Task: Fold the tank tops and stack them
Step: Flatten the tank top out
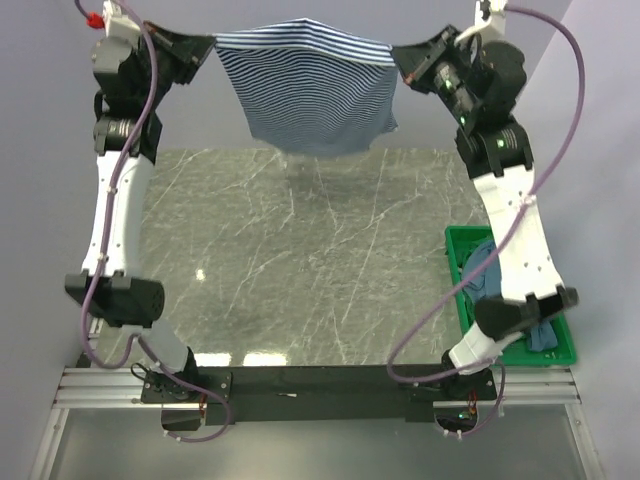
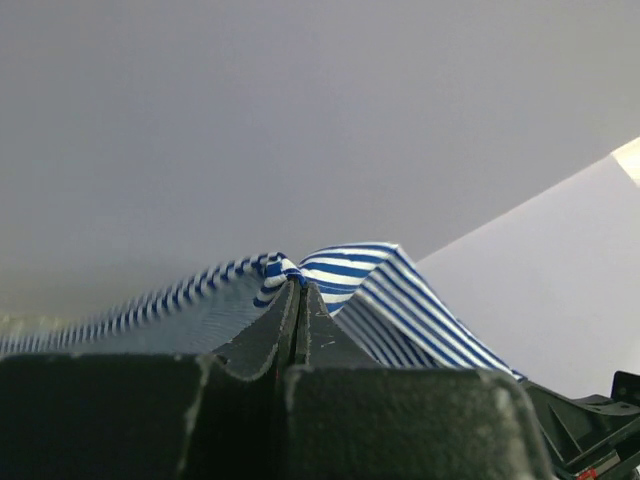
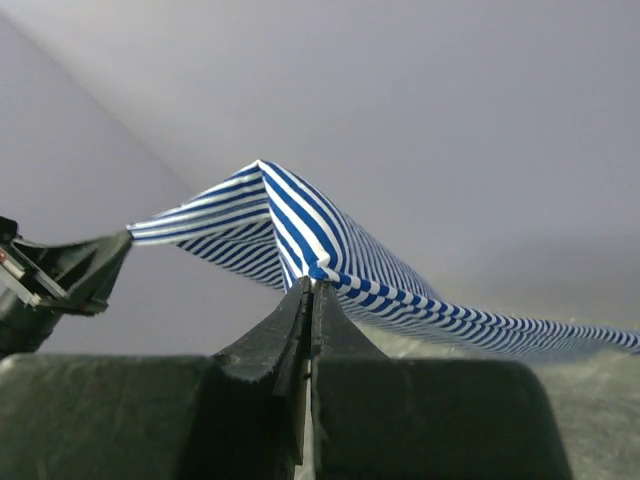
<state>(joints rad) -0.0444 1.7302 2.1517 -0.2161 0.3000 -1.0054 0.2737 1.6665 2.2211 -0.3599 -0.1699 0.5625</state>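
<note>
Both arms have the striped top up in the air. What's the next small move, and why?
Probably lower both arms together, drawing back toward the bases, to lay the striped tank top flat on the table. The left gripper and right gripper are shut on the ends of its upper edge; it hangs spread between them above the table's far edge.

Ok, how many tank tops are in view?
2. The navy-and-white striped cloth tank top hangs stretched between both arms' jaws; a plain blue cloth one lies in the green plastic crate, partly hidden behind the right arm.
</note>
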